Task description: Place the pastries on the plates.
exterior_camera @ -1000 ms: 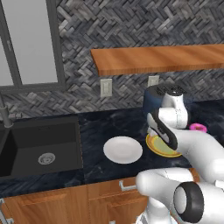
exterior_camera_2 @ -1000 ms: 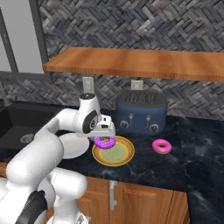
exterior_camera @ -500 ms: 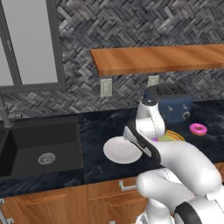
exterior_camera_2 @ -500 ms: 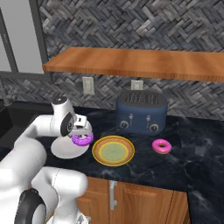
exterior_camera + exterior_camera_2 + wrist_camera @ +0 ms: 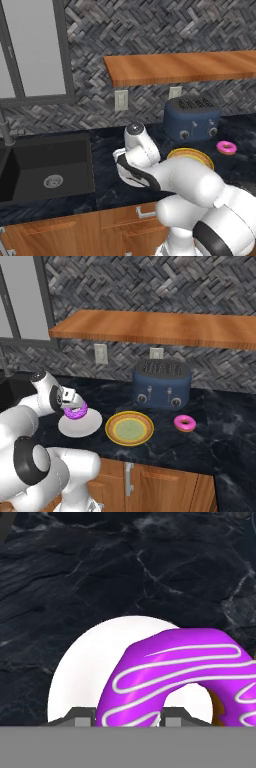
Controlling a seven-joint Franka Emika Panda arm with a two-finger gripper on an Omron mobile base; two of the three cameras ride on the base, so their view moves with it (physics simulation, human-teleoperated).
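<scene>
Dark marbled counter (image 5: 220,426) under a herringbone stone wall and a wooden shelf (image 5: 150,326); taking the blue toaster (image 5: 161,384) as landmark and reading left to right. Far left of the toaster, past the counter's end: black sink (image 5: 47,165) set below a window. Nearer, still left of the toaster and toward the front edge: white plate (image 5: 80,423), with the gripper (image 5: 75,406) hanging over it, jaws clamped on the purple-iced donut (image 5: 76,412). Seen along the hand, donut (image 5: 180,677) tilted, ring held by its near side between the finger tips (image 5: 80,717), plate (image 5: 85,672) straight beyond and below it, so the drop looks plainly downward with little sideways correction needed. Cannot tell whether donut and plate touch yet; seemingly just above. Front-left of the toaster, just beside the white plate: yellow-rimmed plate (image 5: 129,428) with a pale green centre, bare. Front-right of the toaster, apart from both plates: pink-iced donut (image 5: 184,423) lying flat on the counter, probably bound for the yellow-rimmed plate, its nearest neighbour.
</scene>
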